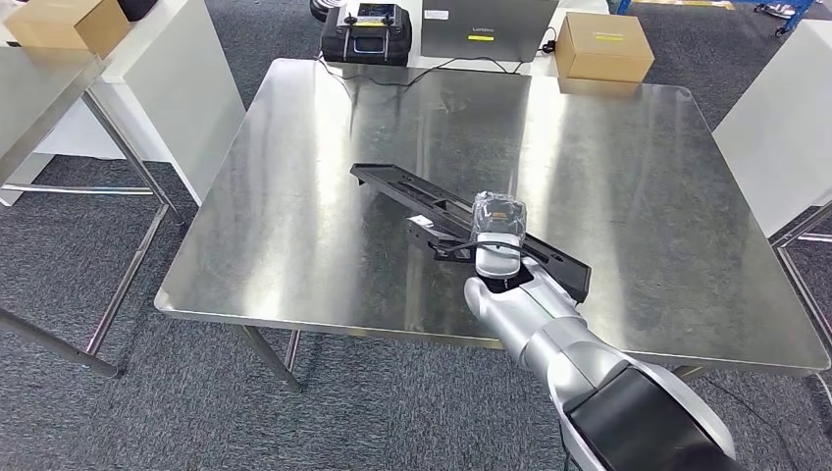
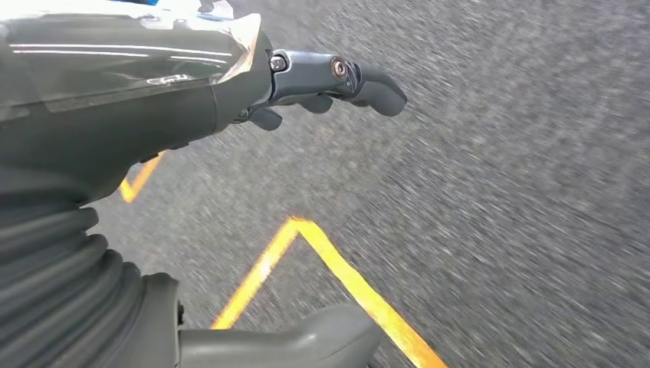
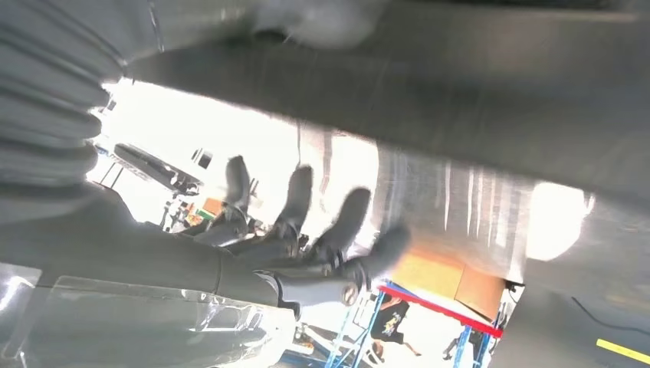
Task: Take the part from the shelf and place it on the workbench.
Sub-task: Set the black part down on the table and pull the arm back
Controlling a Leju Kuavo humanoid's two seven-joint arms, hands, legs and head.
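A long black part [image 1: 412, 196] lies slantwise across the steel workbench [image 1: 294, 235], its far end towards the middle and its near end by the front edge. My right hand [image 1: 498, 231], wrapped in clear plastic, sits over the part's near half. In the right wrist view the dark fingers [image 3: 306, 222] are bent and spread beneath the blurred black part [image 3: 429, 92], not wrapped round it. My left hand [image 2: 230, 100] hangs above the carpet, holding nothing, its fingers [image 2: 345, 77] well apart from the thumb [image 2: 306, 341].
A cardboard box [image 1: 603, 46], a black case [image 1: 365, 34] and a grey laptop [image 1: 488, 29] stand beyond the bench's far edge. A white table [image 1: 157, 88] with another box [image 1: 69, 22] is at the left, a white panel [image 1: 785, 128] at the right. Yellow tape [image 2: 345, 276] marks the floor.
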